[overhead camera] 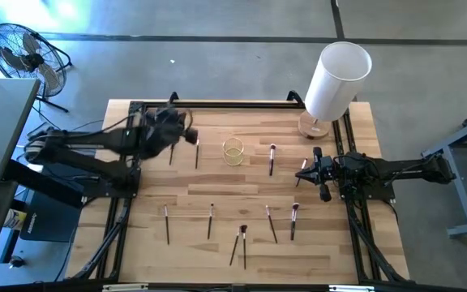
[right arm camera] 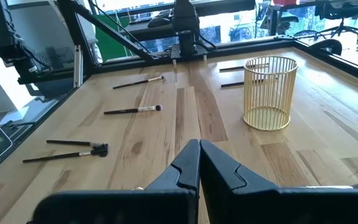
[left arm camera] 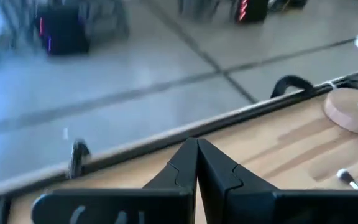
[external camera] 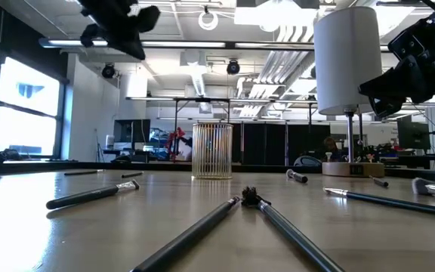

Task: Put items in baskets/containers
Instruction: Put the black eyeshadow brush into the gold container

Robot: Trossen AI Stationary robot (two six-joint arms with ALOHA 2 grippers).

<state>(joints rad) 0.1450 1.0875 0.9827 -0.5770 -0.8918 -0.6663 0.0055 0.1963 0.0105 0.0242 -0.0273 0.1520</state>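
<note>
high view | brushes [overhead camera: 272, 159] scattered flat on surface [overhead camera: 217, 251], cup [overhead camera: 233, 152] empty, upright for dropping in | left fingers [left arm camera: 197, 163] clenched, raised | right fingers [right arm camera: 199, 160] clenched, empty

Table [overhead camera: 217, 195]: pale wood planks, smooth, slight sheen. Cup [right arm camera: 270, 93]: thin yellowish wire ribs. Cylinder [overhead camera: 337, 79]: matt white, round wooden base.

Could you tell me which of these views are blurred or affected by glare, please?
Left wrist view: the floor beyond the table is smeared, as if by motion. Low view: bright ceiling lights glare above the white cylinder; the nearest brushes look soft. High view: bluish glare in a corner. Right wrist view: the wire cup looks crisp.
</note>
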